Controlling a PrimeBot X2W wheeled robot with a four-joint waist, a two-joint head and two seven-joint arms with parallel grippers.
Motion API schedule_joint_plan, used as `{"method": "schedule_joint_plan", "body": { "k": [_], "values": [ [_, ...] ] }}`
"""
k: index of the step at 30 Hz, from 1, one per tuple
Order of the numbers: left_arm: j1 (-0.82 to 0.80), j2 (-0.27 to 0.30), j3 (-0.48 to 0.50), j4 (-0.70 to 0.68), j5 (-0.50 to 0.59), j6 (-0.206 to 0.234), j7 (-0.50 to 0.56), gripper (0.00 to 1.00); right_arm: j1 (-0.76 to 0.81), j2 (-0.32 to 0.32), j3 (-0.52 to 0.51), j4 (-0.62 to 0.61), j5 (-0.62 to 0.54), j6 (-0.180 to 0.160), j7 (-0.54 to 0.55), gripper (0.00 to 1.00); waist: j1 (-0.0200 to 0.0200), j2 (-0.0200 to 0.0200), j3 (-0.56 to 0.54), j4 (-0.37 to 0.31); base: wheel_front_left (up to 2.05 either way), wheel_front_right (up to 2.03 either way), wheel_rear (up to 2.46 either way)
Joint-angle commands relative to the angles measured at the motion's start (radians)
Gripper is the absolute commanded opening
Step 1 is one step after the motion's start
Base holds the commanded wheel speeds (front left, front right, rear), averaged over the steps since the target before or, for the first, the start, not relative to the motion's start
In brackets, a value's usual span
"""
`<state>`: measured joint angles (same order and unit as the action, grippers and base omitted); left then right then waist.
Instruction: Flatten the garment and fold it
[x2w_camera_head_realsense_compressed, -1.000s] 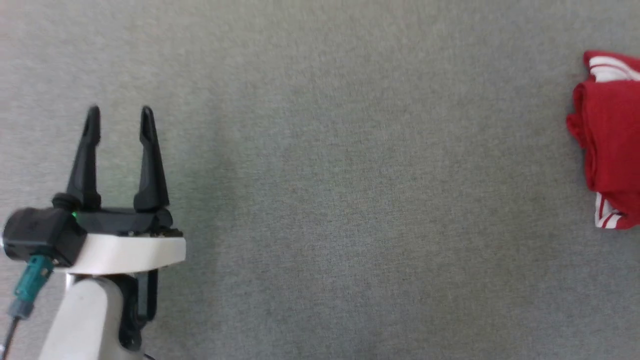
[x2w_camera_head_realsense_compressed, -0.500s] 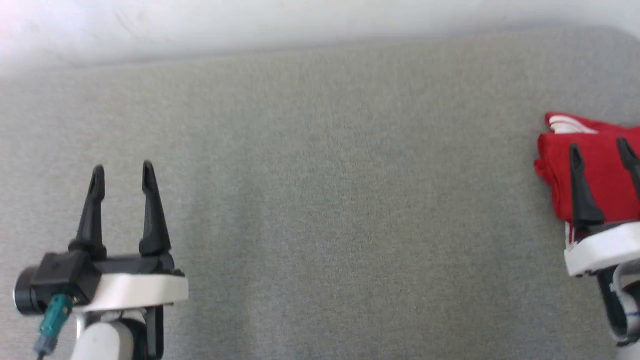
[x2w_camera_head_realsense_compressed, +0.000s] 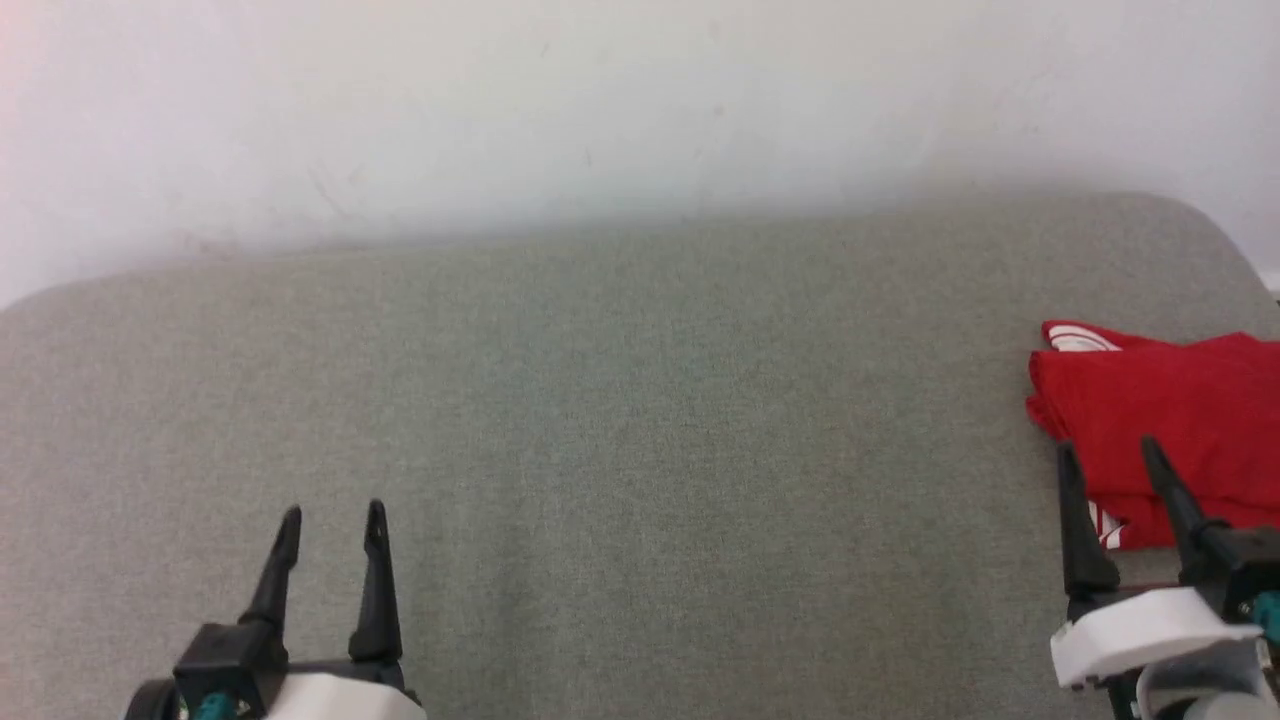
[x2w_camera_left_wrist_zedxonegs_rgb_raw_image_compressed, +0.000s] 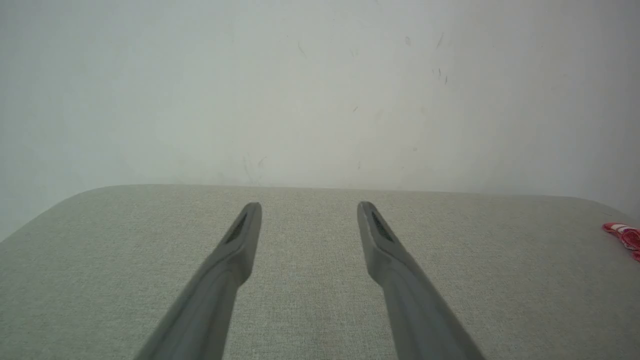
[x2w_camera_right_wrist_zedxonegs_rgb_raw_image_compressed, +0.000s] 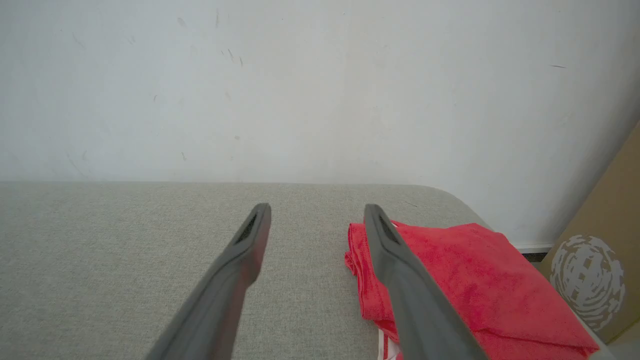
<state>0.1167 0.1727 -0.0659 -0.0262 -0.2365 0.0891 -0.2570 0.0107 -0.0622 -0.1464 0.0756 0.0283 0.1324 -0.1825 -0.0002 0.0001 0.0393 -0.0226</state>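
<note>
**Two claws wide and empty, shirt bundled at the right edge**

Both sets of fingers stood spread with nothing between them. The left gripper (x2w_camera_head_realsense_compressed: 333, 512) sat low at the left over bare cloth. Its own camera looked straight down the gap in the left gripper (x2w_camera_left_wrist_zedxonegs_rgb_raw_image_compressed: 308, 206) to the pale wall (x2w_camera_head_realsense_compressed: 600, 120). The right gripper (x2w_camera_head_realsense_compressed: 1108, 448) hung at the lower right, its tips just at the near edge of the garment (x2w_camera_head_realsense_compressed: 1170, 400). No contact could be made out.

From the right wrist, the right gripper (x2w_camera_right_wrist_zedxonegs_rgb_raw_image_compressed: 317, 207) showed one finger over grey padding and the other crossing the red cloth. The garment (x2w_camera_right_wrist_zedxonegs_rgb_raw_image_compressed: 465, 270) lay in stacked layers, compact and fairly square, with a strip of red-and-white trim peeking out underneath. It sat at the far right of the grey padded surface (x2w_camera_head_realsense_compressed: 640, 400), close to the rounded corner. A sliver of it showed at the margin of the left wrist view (x2w_camera_left_wrist_zedxonegs_rgb_raw_image_compressed: 625, 235). A cardboard box (x2w_camera_right_wrist_zedxonegs_rgb_raw_image_compressed: 600, 260) stood just past that corner.

Judgement: nothing was gripped, and the shirt was bundled rather than spread. I could not settle whether this was a finished fold or an untouched heap. If untouched, flattening had not begun. The next move would call for the right claw to drop onto the near edge and pinch the top layer. It would then draw the shirt toward the open middle, where the left claw could reach it.
</note>
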Motion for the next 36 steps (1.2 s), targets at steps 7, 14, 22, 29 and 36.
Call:
{"method": "schedule_joint_plan", "body": {
  "k": [7,14,22,29,36],
  "values": [
    [0.04,-0.037,0.014,0.032,0.002,-0.023,-0.005,1.0,0.051,0.011,-0.012,0.067,-0.007,-0.002,-0.043,1.0,0.0002,-0.0001,-0.064,0.01,0.0,0.0,0.0],
    [0.056,-0.053,0.039,0.043,0.014,-0.042,-0.005,1.0,0.061,0.012,-0.003,0.108,0.025,-0.002,-0.06,1.0,0.0002,-0.0001,-0.075,0.011,0.0,0.0,0.0],
    [0.05,-0.062,0.059,0.054,0.026,-0.059,-0.005,1.0,0.044,0.012,0.003,0.123,0.032,-0.002,-0.068,1.0,0.0002,-0.0001,-0.059,0.008,0.0,0.0,0.0],
    [0.046,-0.057,0.053,0.056,0.02,-0.061,0.005,0.0,0.052,0.008,0.0,0.122,0.025,0.0,-0.06,0.0,0.0004,-0.0001,-0.057,0.008,0.0,0.0,0.0],
    [0.035,-0.062,0.054,0.054,0.034,-0.063,0.021,0.0,0.048,0.008,0.01,0.11,0.022,0.0,-0.044,0.0,0.0003,-0.0001,-0.056,0.009,0.0,0.0,0.0]
  ]
}}
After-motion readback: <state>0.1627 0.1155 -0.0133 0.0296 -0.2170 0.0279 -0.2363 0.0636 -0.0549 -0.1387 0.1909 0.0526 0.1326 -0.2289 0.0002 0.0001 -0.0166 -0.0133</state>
